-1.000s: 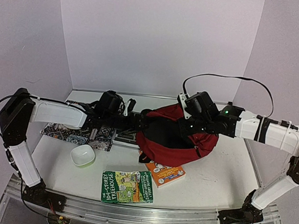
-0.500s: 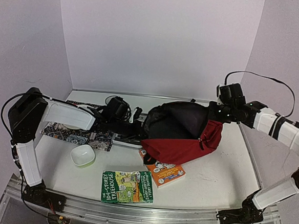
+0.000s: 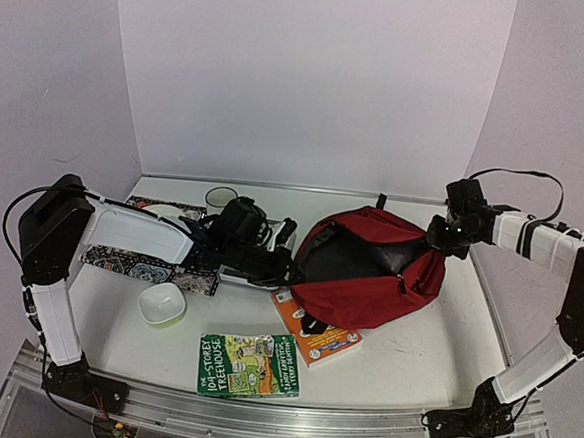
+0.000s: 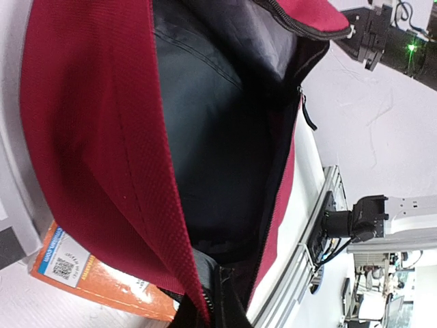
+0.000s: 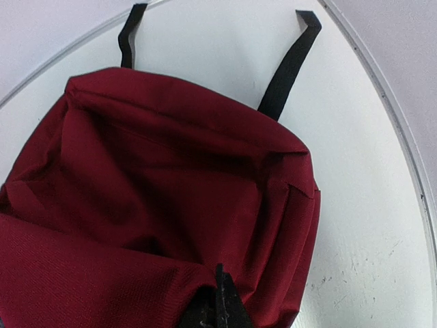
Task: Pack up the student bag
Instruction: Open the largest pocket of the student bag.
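Bag: the student bag (image 3: 368,274) lies on its side on the tabletop (image 3: 434,339), zipper undone, mouth gaping toward the left arm and dark lining showing.
Left end effector: the left end effector (image 3: 290,270) is pressed together on the bag's left rim; in the wrist view the red edge runs straight down into the pinch.
Right end effector: the right end effector (image 3: 439,239) is clamped on a bunch of red fabric at the bag's right end.
Why this hold: one pinch at each end looks meant to stretch the mouth wide and steady the soft cloth so things can slide in.
Left arm pose: low and long, forearm almost level, reaching in from the bag's left, wrist camera peering into the opening.
Right arm pose: elbow out past the bag's right side, forearm angled inward, wrist above the bag's back.
Orange book: the orange book (image 3: 326,340) is tucked partly under the bag's front edge.
Green book: the green book (image 3: 250,364) lies in front of the bag, apart, not yet packed.
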Controlling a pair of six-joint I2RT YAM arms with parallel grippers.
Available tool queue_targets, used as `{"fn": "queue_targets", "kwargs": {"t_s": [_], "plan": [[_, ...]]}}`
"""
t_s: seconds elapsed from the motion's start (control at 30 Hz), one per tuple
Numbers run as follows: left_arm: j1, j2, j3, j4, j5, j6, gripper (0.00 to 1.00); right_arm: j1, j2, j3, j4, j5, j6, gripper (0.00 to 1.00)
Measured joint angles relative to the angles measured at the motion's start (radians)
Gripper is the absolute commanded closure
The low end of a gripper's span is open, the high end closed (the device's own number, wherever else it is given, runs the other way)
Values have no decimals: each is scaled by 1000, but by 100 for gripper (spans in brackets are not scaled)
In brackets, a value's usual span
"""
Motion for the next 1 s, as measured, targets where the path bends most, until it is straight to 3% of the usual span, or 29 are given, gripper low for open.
{"fn": "queue_targets", "kwargs": {"t_s": [0.2,0.4,0.7,1.0], "plan": [[4,0,-3,-9,-6,23,57,-30,54,1,5,-167,-37,72],[6,-15,-3,-43,-29,61,39,-33,63,8,1,-330,-60,48],[8,-143,-18,-191,-148,168,23,63,9,30,-26,-444,-109,26],[28,-312,-175,-352,-232,195,19,283,-122,30,-73,-387,-157,19]]}}
